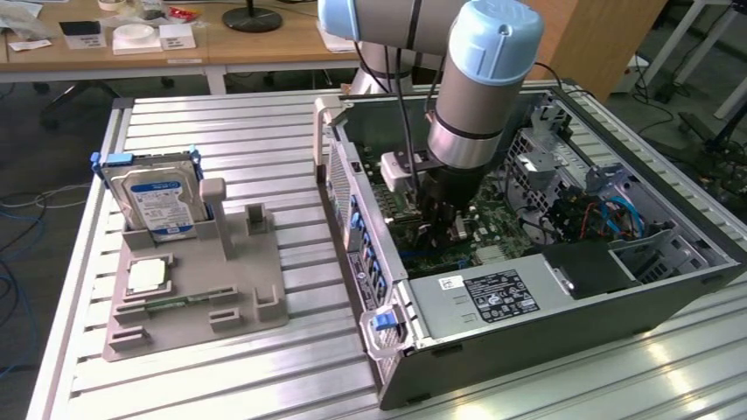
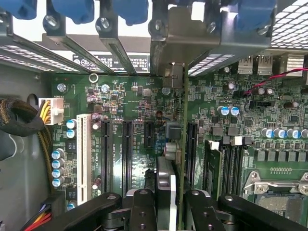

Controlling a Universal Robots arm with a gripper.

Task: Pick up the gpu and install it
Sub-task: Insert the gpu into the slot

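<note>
Seen from the wrist, the end effector (image 2: 166, 207) was clamped on the graphics card (image 2: 179, 144), its black fingers (image 2: 139, 209) pressed against either side of the thin board. The card stood on edge over the green motherboard (image 2: 144, 110), aligned with a black expansion slot (image 2: 191, 144) beside the other long slots. Its silver bracket (image 2: 175, 48) lay against the rear slot openings of the computer case (image 2: 29, 50). A bundle of sleeved cables (image 2: 19, 118) ran along the case wall to one side, and the processor socket (image 2: 279, 185) sat to the other.

In the exterior view, the arm (image 1: 478, 87) reached down into the open case (image 1: 653, 297), with the end effector (image 1: 442, 219) low over the motherboard (image 1: 491, 223). The power supply (image 1: 491, 293) occupied the near corner of the case. On the slatted metal surface (image 1: 233, 131), toward the exterior view's left, a grey holder (image 1: 222, 289) carried an upright hard drive (image 1: 157, 197) and a small square processor chip (image 1: 146, 276). Beyond stood a wooden desk (image 1: 280, 44).
</note>
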